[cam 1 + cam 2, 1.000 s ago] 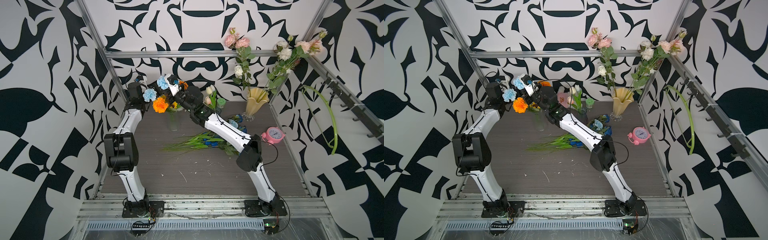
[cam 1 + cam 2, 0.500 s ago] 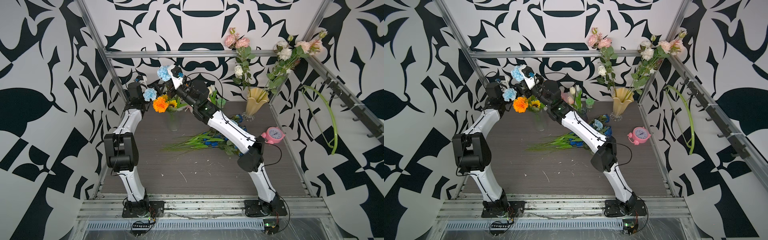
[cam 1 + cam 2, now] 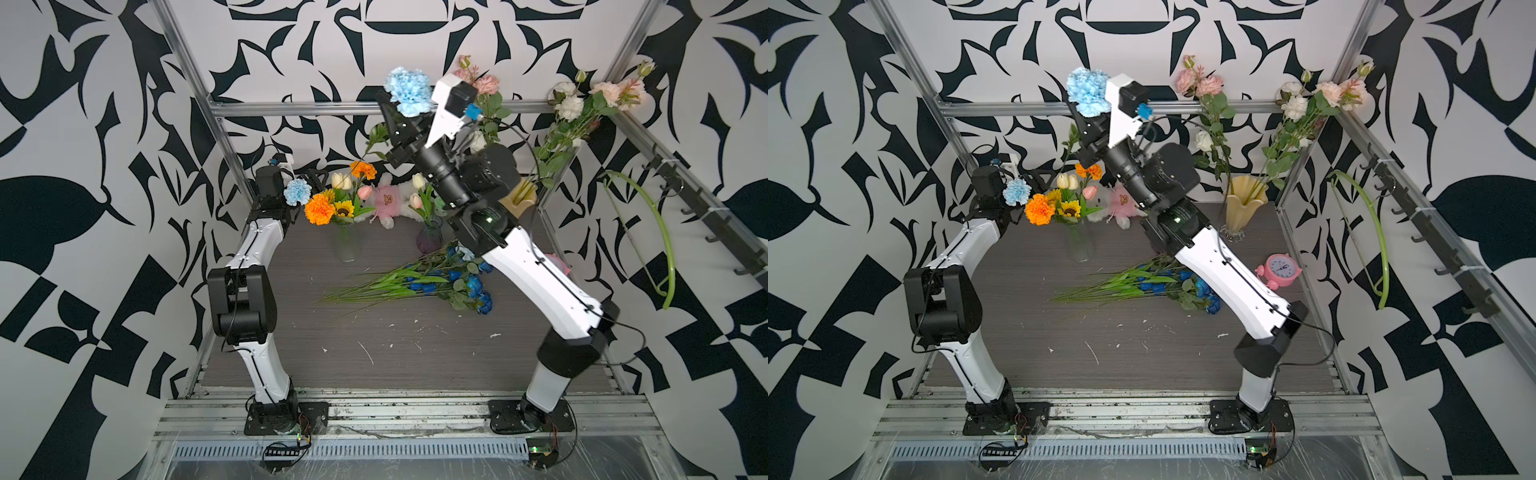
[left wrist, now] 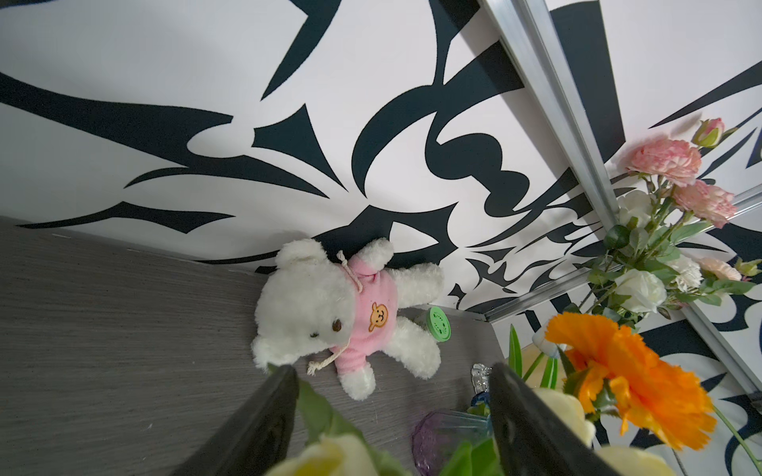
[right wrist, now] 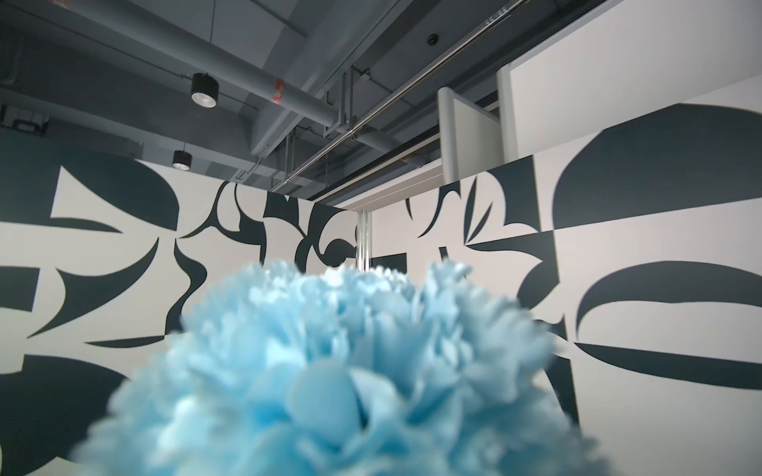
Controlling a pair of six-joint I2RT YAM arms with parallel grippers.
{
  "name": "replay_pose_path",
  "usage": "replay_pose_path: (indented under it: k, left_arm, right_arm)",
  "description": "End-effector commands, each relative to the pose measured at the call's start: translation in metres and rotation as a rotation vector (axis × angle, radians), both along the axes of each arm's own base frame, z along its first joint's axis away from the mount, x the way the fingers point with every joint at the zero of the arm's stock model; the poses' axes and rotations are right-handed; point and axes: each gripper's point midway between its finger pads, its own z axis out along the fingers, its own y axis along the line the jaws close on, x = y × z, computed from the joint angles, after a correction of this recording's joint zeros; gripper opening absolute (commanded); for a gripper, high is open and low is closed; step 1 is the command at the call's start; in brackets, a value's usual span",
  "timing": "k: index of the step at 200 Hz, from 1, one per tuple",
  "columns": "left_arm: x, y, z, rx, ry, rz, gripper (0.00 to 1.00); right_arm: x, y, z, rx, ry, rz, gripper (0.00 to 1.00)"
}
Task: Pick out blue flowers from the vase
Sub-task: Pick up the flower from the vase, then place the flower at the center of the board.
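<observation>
The blue flowers [image 3: 432, 282] lie in a heap on the bench [image 3: 374, 353], closest to me. They are dark blue blooms with long green leaves.

Past the heap, the right arm reaches up high. The right fingers [image 3: 391, 124] are clenched on the stem of a pale blue carnation [image 3: 409, 91]. Its frilly head sits just above them, way over the vases. The green stem hangs down toward the orange blooms, and I cannot see where it ends. I think the step in hand is lifting this one out. Next it needs to swing over to the heap, come down low and be let go there, without knocking other blooms.

Behind the heap stands the clear vase [image 3: 347, 247]. It holds orange marigolds [image 3: 319, 209], a sunflower [image 3: 344, 210], cream tulips [image 3: 340, 180] and a second pale blue carnation [image 3: 297, 191]. I think that one is next to pick. The left fingers [image 4: 264, 428] wait right by that bunch, spread apart. Leaves and a cream bloom sit between them, and they grasp nothing that I can see.

Beside it, a purple vase [image 3: 428, 241] holds cream and pink tulips. Farther back, a yellow vase [image 3: 1244, 203] holds pink and white roses. A teddy bear [image 4: 330, 313] lies against the far wall.
</observation>
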Motion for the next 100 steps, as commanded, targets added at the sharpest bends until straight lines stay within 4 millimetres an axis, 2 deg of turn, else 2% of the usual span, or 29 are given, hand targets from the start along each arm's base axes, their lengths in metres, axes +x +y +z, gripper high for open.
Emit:
replay_pose_path:
  k: [1,20,42,68,79,100]
  left_arm:
    - [-0.014,0.003,0.019,0.023,-0.033,-0.009,0.76]
    - [-0.019,0.004,0.021,0.033,-0.036,-0.010,0.76]
    - [-0.023,0.003,0.023,0.044,-0.036,-0.015,0.76]
    - [-0.027,0.003,0.026,0.050,-0.037,-0.017,0.76]
    - [-0.029,0.002,0.027,0.049,-0.037,-0.021,0.76]
    - [-0.033,0.003,0.029,0.053,-0.039,-0.015,0.76]
  right_arm:
    - [-0.012,-0.083,0.014,0.274,0.094,-0.020,0.00]
    - [0.005,-0.132,-0.019,0.392,0.267,-0.032,0.00]
    - [0.042,-0.168,-0.082,0.496,0.516,-0.033,0.00]
    - [0.091,-0.188,-0.184,0.640,0.799,-0.014,0.00]
    - [0.107,-0.189,-0.224,0.693,0.887,-0.002,0.00]
    - [0.131,-0.183,-0.277,0.737,0.995,0.004,0.00]
